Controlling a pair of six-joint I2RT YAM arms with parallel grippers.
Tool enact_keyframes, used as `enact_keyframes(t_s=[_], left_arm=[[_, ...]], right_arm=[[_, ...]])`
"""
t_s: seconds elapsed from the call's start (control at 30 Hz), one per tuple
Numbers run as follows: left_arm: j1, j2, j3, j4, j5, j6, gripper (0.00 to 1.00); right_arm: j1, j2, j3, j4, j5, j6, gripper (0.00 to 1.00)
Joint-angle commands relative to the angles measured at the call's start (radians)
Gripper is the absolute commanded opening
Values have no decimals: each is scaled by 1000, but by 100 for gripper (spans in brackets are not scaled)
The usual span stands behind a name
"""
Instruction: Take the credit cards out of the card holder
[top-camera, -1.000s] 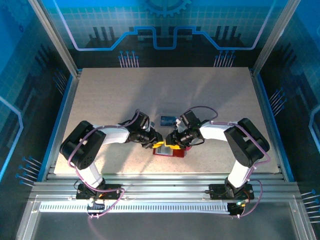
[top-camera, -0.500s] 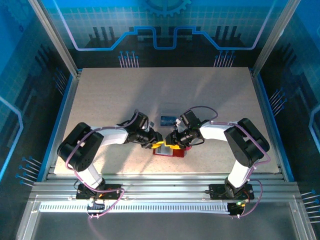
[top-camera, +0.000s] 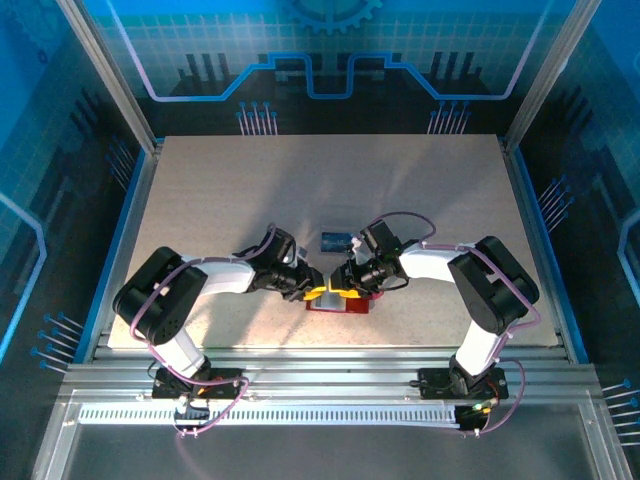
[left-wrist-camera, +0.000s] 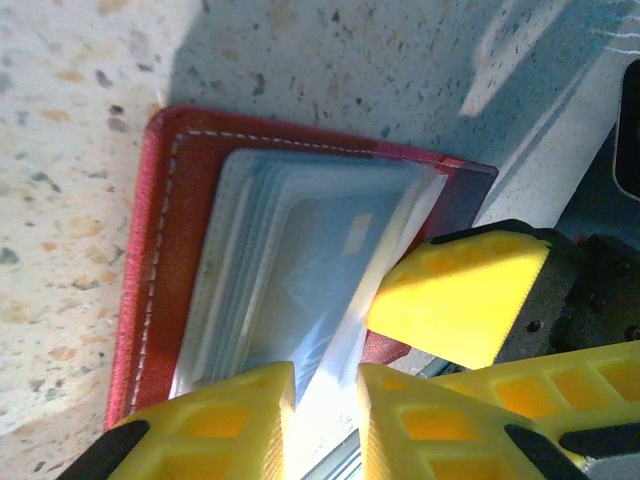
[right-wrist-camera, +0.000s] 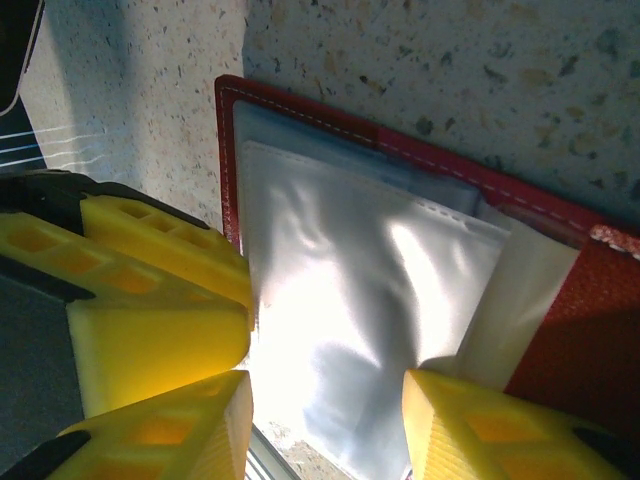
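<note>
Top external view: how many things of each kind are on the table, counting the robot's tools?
card holder: 1
blue card, lying loose behind the holder: 1
tools: 2 (left tool, right tool)
Total: 4

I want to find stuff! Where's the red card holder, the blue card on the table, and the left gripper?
card holder (left-wrist-camera: 142, 260): left wrist view, red stitched edge.
blue card (top-camera: 335, 241): top view, its middle.
left gripper (left-wrist-camera: 325, 400): left wrist view, between fingertips.
</note>
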Motion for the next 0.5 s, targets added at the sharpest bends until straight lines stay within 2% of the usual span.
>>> enact_keyframes(t_s=[0.0,0.23,0.47], left_arm=[[-15,5,-10,23,26,-30,22],[-20,10,-2,24,31,-30,21],[-21,2,8,6,24,-24,24]], right_arm=[[-14,-2,-17,2,-20,3,44],[-14,-15,-18,8,-22,9,44],[-18,-90,-26,-5,-8,24,45]])
